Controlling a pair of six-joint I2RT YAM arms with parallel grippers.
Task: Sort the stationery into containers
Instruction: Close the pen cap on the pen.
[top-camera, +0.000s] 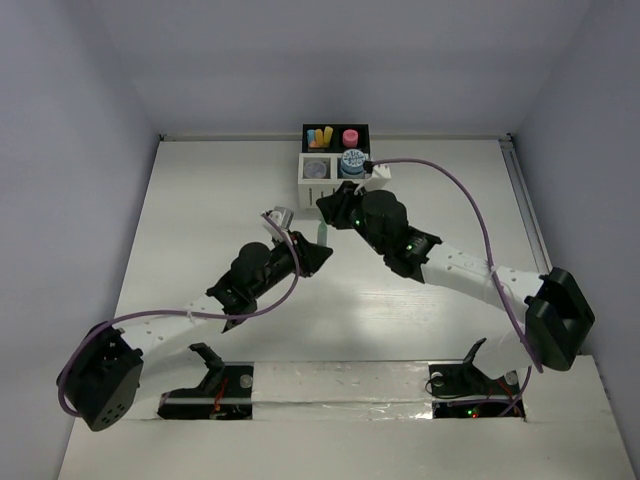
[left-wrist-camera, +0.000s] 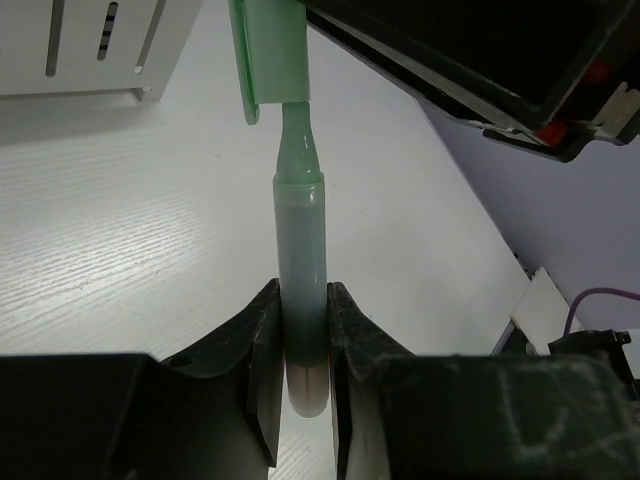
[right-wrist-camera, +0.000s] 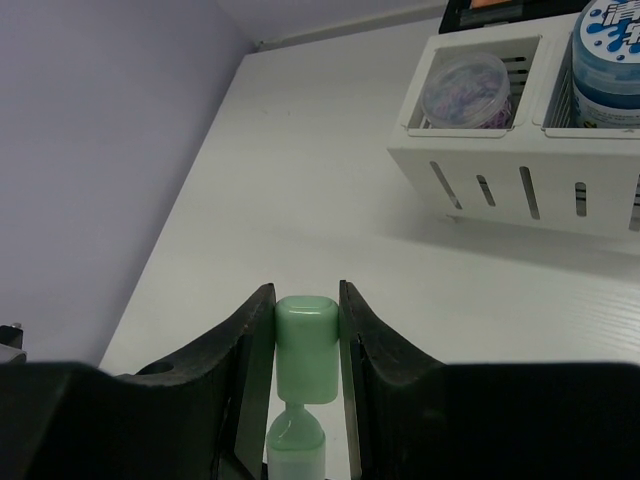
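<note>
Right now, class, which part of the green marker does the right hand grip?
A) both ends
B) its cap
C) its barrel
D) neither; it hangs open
B: the right wrist view shows the right hand shut on the green cap, while the left hand clamps the barrel.

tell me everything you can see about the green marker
The marker is a pale green, slightly see-through plastic tube with a rounded end. The left gripper clamps its barrel near that end; the right gripper clamps its lighter green cap, which has a clip along one side. The cap sits partway off, baring a narrow green neck. It spans the two grippers over the white table.
</note>
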